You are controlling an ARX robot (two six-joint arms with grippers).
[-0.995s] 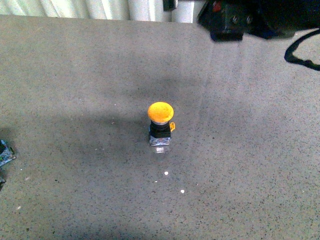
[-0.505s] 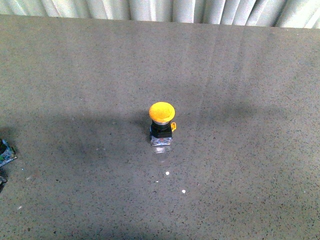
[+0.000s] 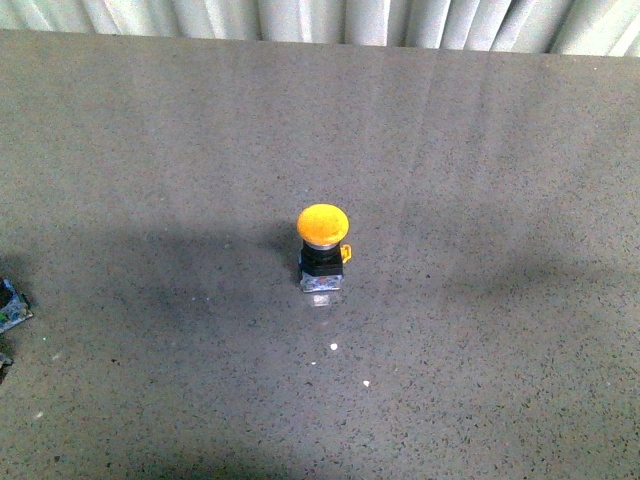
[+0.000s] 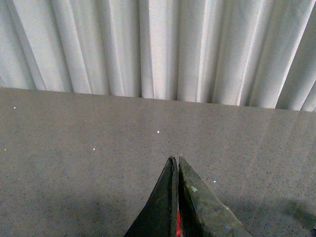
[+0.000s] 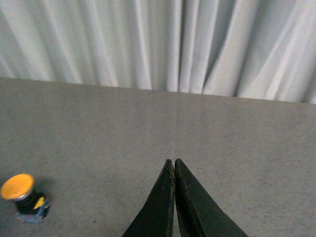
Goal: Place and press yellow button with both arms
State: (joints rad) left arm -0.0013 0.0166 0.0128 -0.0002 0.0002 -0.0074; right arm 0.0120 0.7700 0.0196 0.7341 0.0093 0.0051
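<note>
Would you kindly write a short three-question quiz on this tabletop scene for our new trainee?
1. True or false: the yellow button stands upright on the table.
2. Which wrist view shows the button? A) left B) right
3. How do the jaws of the left gripper and the right gripper stand?

Key: 1 true. 2 B, low in that picture, clear of the gripper. 3 Both pairs are closed with nothing between them.

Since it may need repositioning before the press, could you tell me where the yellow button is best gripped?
Probably the black collar of the yellow button, coming from above with jaws closing across its sides. It stands upright on the table; the domed cap is rounded and likely slippery, and the collar's flat sides suit parallel jaws.
</note>
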